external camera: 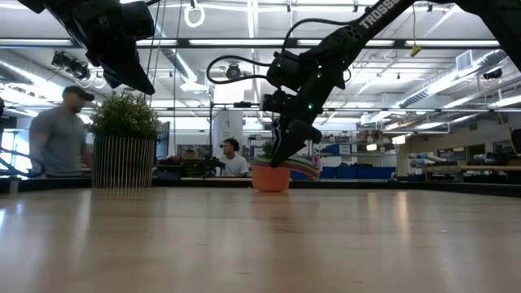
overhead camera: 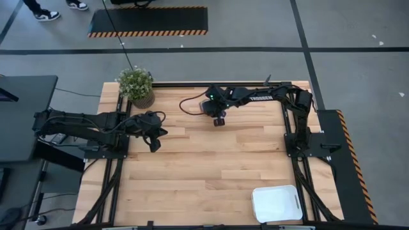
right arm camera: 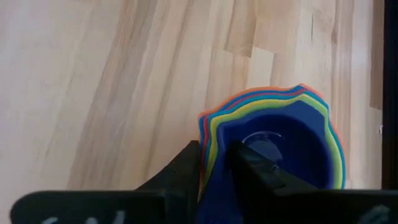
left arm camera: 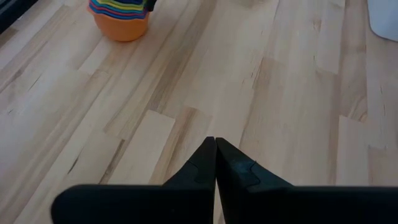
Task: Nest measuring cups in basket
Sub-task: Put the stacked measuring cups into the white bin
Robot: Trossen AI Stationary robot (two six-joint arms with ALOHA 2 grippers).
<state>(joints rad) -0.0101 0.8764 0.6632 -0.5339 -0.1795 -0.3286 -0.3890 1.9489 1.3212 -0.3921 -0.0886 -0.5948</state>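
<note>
The measuring cups (right arm camera: 280, 140) sat nested one inside another as a single stack on the wooden table (overhead camera: 204, 172), toward its far edge and a little right of the middle in the high view. The stack stood upright on its orange outermost cup, mouths up, so its axis ran vertically; in the low view its base rested flat on the tabletop. In the right wrist view the wavy rims ringed outward from the dark blue innermost cup through green, yellow, light blue, red and orange. Which way the handles pointed could not be made out.

The right gripper (right arm camera: 214, 165) reached down onto the stack from above, with one finger inside the dark blue cup and the other outside the rims, the pair clamped on the stacked wall between them. In the high view this arm stretched from the table's right side toward the stack.

The left gripper (left arm camera: 216, 158) hung over bare wood on the left half of the table, its fingers (left arm camera: 239, 174) pressed together with nothing between them, well apart from the stack.

The basket (overhead camera: 277, 203) lay at the near right corner of the table, well apart from the cups. A potted plant (overhead camera: 137, 85) stood at the far left corner.
</note>
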